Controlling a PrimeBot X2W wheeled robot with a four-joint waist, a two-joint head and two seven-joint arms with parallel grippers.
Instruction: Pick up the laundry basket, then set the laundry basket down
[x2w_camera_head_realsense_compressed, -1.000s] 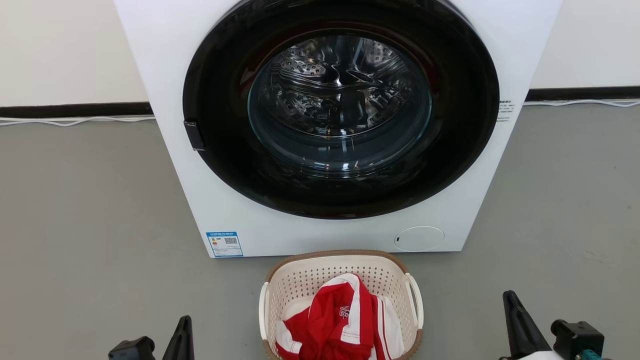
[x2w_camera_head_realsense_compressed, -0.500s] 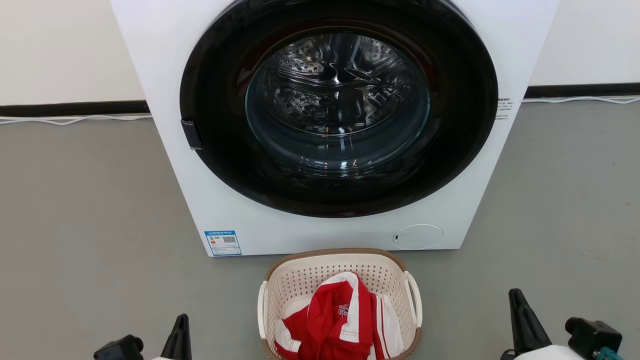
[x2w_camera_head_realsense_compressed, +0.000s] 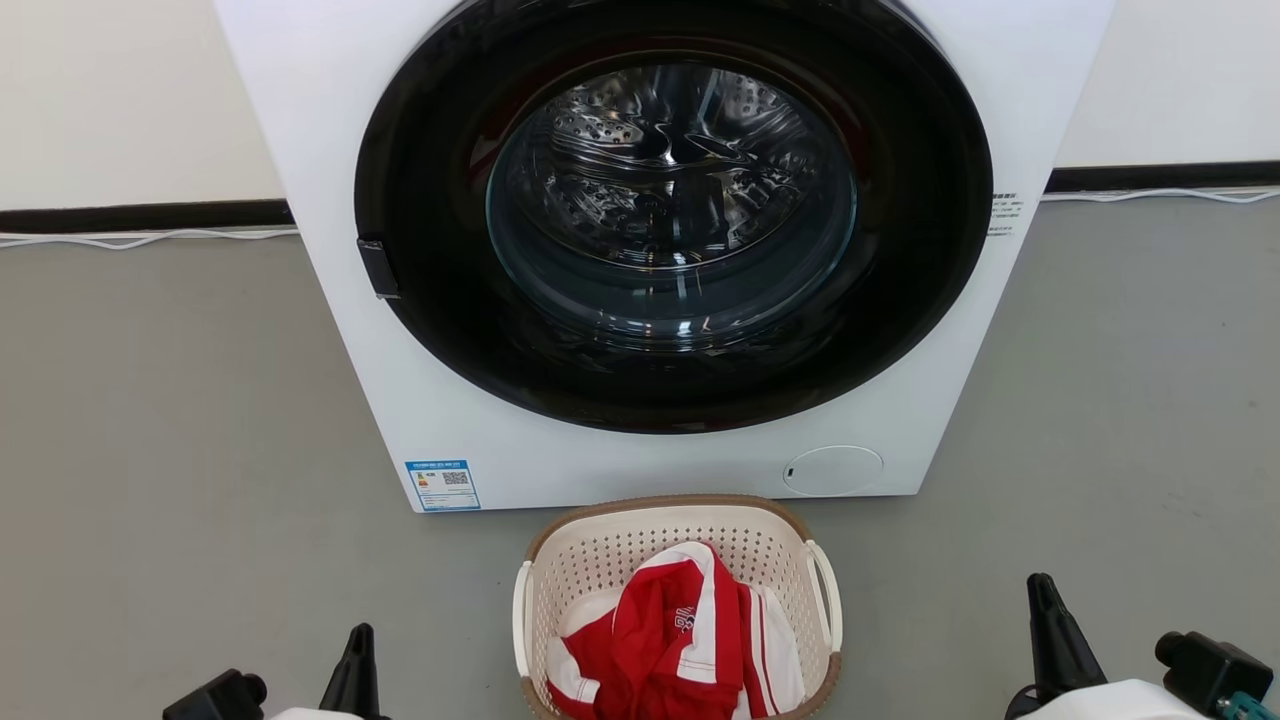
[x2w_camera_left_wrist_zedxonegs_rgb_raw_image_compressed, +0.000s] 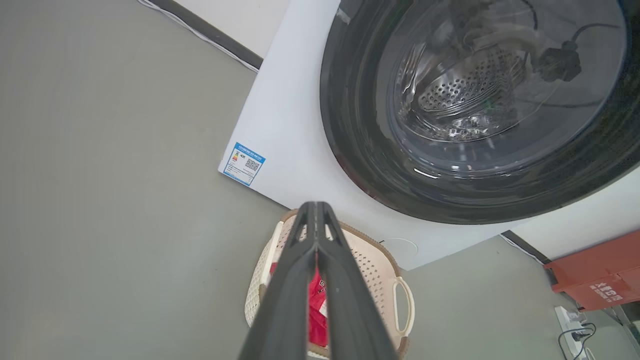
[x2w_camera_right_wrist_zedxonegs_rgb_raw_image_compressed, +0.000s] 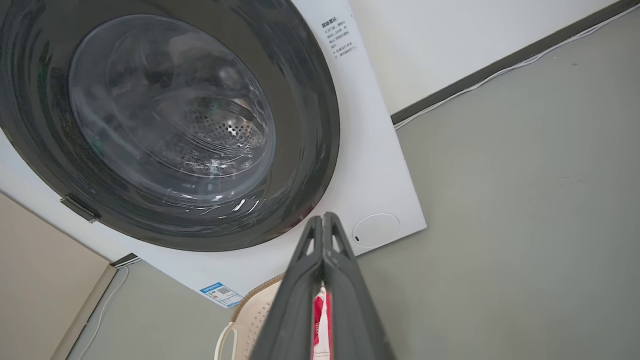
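The laundry basket (x2w_camera_head_realsense_compressed: 600, 560) is sitting just before the washing machine (x2w_camera_head_realsense_compressed: 440, 400). The left gripper (x2w_camera_head_realsense_compressed: 357, 650) and right gripper (x2w_camera_head_realsense_compressed: 1045, 610) are hovering either side of it, closed and empty. Lifting unevenly risks spilling the red garment (x2w_camera_head_realsense_compressed: 670, 640).

Floor (x2w_camera_head_realsense_compressed: 150, 450): washer (x2w_camera_head_realsense_compressed: 420, 400) + laundry basket (x2w_camera_head_realsense_compressed: 610, 560)

Laundry room: white washing machine (x2w_camera_head_realsense_compressed: 670, 240)

The left gripper (x2w_camera_head_realsense_compressed: 359, 638) rises at the lower left of the head view, tip pointing up. Its two long dark fingers (x2w_camera_left_wrist_zedxonegs_rgb_raw_image_compressed: 292, 285) meet at the tips, jaws shut. The right gripper (x2w_camera_head_realsense_compressed: 1040, 588) stands at the lower right, well apart from the left, above a pale right forearm (x2w_camera_head_realsense_compressed: 1110, 702), its jaws likewise pressed shut.
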